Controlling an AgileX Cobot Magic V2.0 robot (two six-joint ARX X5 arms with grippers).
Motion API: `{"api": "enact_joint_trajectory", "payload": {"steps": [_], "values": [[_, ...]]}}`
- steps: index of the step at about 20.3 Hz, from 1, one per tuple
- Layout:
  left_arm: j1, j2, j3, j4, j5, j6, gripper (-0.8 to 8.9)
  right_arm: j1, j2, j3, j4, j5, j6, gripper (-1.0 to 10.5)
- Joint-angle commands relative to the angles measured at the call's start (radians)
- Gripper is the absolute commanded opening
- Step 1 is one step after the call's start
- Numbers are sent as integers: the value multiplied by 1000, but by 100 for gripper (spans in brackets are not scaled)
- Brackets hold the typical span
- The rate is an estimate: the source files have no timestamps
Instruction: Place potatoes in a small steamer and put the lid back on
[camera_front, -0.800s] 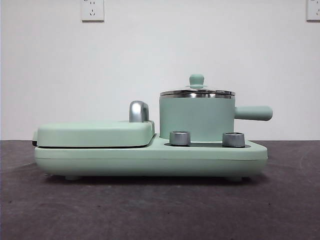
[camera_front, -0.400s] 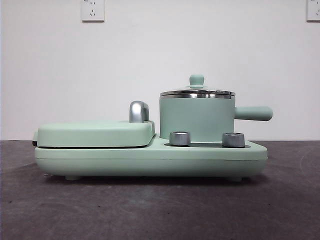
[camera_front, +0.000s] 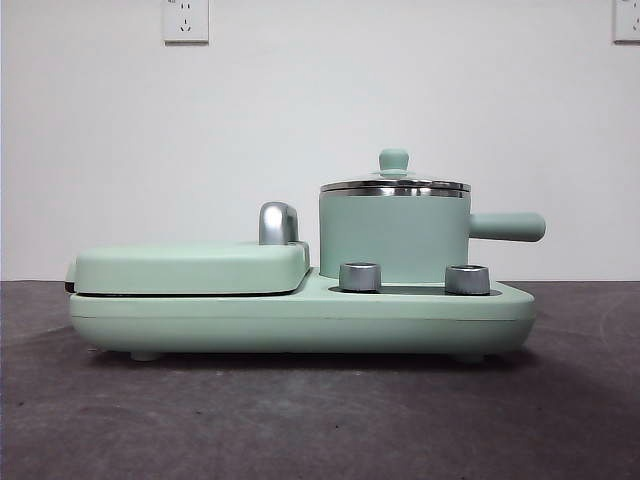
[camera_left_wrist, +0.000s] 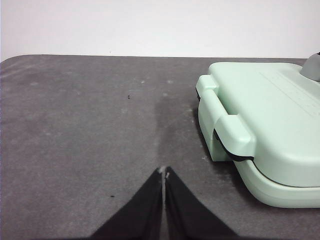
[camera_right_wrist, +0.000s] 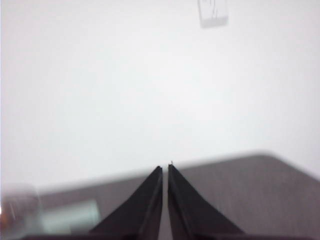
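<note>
The small steamer (camera_front: 394, 238) stands on the green cooker base (camera_front: 300, 318), beside the flat griddle cover (camera_front: 190, 268); the lid (camera_front: 394, 184) sits on its rim, hiding the contents; left gripper (camera_left_wrist: 163, 172) and right gripper (camera_right_wrist: 165, 167) both have jaws together, empty.

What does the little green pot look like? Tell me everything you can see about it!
The small steamer is a mint-green round pot with straight sides and a shiny steel rim. A stubby green handle sticks out sideways from it. It stands upright in a hollow of the green cooker base, behind two silver knobs. The lid sits flat on top: steel-edged, with a small green knob. The inside is hidden. No pincer is near it.
</note>
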Motion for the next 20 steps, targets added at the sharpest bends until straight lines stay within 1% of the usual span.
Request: {"api": "enact_joint_trajectory", "payload": {"steps": [1,2,9,13,20], "values": [[2,-1,-19,11,-2,-6,5,16,-30,-82,-29,2,-76,16],[2,-1,-19,11,-2,-6,5,23,-45,-108,-40,2,-83,16],[2,-1,-19,11,-2,-6,5,56,-51,-116,-322,0,-127,16],[2,-1,-19,12,-2,-6,5,57,-51,-116,-323,-57,-151,16],[2,-1,-19,12,-2,-6,5,70,-51,-116,-321,-55,-150,16]]}}
